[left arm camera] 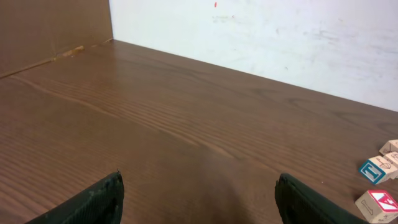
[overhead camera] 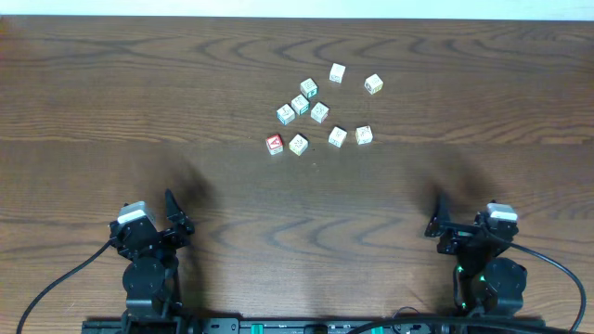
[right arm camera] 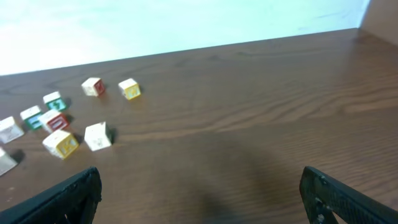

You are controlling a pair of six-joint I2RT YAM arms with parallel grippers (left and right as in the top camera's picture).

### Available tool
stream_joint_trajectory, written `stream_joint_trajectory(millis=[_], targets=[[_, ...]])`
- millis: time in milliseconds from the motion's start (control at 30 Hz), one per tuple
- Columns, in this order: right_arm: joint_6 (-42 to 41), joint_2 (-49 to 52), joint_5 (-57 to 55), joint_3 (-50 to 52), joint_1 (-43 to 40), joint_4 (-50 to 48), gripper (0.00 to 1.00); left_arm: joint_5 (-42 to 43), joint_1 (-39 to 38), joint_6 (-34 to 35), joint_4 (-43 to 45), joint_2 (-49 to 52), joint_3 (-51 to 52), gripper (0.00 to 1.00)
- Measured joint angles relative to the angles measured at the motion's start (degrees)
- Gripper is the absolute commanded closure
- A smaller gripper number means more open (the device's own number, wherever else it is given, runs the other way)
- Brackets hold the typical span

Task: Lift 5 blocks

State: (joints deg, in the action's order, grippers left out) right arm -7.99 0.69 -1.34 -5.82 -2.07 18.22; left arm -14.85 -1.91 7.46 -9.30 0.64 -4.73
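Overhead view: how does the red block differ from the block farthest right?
Colour: the red block has a red face with a white mark; the rightmost block is pale with a yellowish print. Place: the red block is at the cluster's front left; the rightmost block is farther back, on the right. Neighbours: the red block sits close beside a pale cube; the rightmost block stands apart. Both are small cubes on the table.
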Motion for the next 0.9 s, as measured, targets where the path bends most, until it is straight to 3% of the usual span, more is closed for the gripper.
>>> stream_joint_trajectory(millis=[433, 467, 600, 900], targets=[[0.3, 3.2, 11.8, -2.6, 0.0, -5.6, 0.01, 0.0, 0.0, 0.0, 0.2, 0.0, 0.1, 0.22], [0.4, 4.2, 12.0, -3.1, 0.0, -5.6, 0.01, 0.0, 0.0, 0.0, 0.3, 0.0, 0.1, 0.06], [1.6, 13.6, 12.5, -9.2, 0.0, -3.7, 0.01, 0.6, 0.0, 0.1, 2.8, 0.0, 0.8, 0.04], [3.9, 40.0, 15.3, -36.3, 0.2, 13.6, 0.01, 1.6, 0.0, 0.1, 3.3, 0.1, 1.2, 0.04]])
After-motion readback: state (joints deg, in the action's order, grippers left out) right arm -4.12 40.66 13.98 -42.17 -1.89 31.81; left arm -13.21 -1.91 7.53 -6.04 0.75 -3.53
